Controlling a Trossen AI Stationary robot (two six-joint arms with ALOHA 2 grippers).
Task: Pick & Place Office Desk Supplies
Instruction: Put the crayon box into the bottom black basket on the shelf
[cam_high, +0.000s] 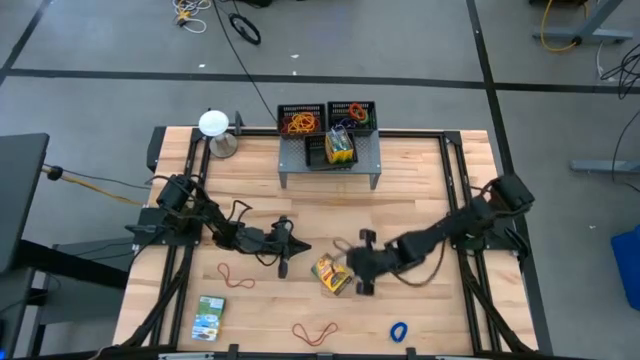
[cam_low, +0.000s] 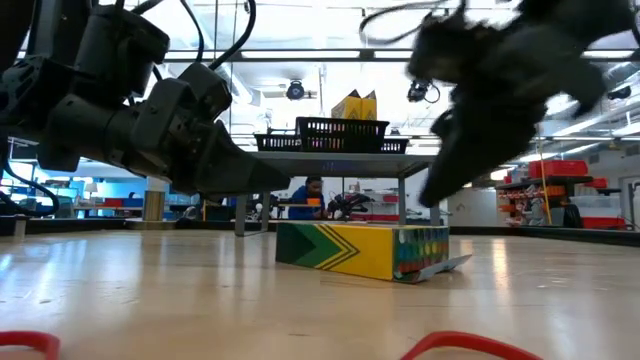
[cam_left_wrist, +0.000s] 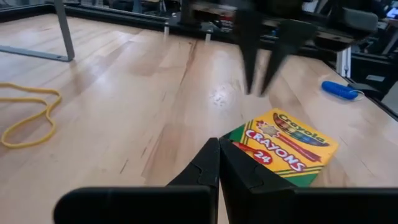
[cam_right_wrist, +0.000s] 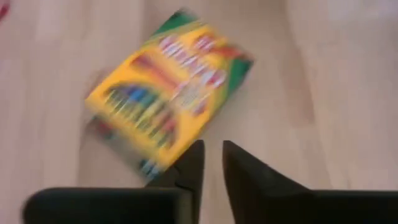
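Your wooden desk (cam_high: 420, 210) carries a crayon box (cam_high: 331, 273) lying flat. The right tool (cam_high: 352, 266) hovers just beside it, fingers nearly closed, empty. The left tool (cam_high: 296, 246), clenched, waits nearby. Expect a light, stiff, crushable carton; grip its long edges. Motion blur hides the exact gap.

Bright overhead light glares off the table (cam_left_wrist: 217, 93). The crayon box (cam_right_wrist: 168, 87) is motion-blurred; near bands (cam_low: 470, 345) are unfocused.

The wooden table (cam_high: 420, 200) carries a crayon box (cam_high: 331, 274), a green-white box (cam_high: 209, 318), rubber bands (cam_high: 316, 332) and a grey shelf (cam_high: 330, 160).
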